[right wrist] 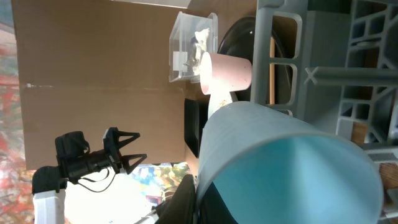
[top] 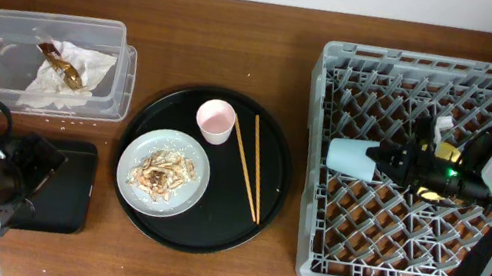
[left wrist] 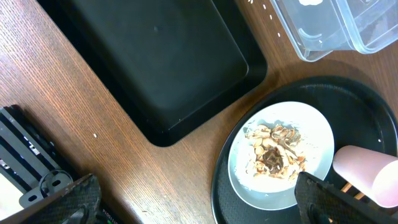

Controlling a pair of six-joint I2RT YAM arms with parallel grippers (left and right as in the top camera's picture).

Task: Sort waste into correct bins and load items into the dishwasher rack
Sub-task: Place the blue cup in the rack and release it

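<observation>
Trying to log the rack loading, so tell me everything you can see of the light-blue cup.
The light-blue cup is small, plain and smooth, plastic by its look, with no handle showing. It lies on its side above the left middle of the dishwasher rack, its mouth turned toward the right tool, which is shut on its rim. The right wrist view looks straight into its empty pale-blue inside. Whether it rests on the pegs cannot be told.
</observation>
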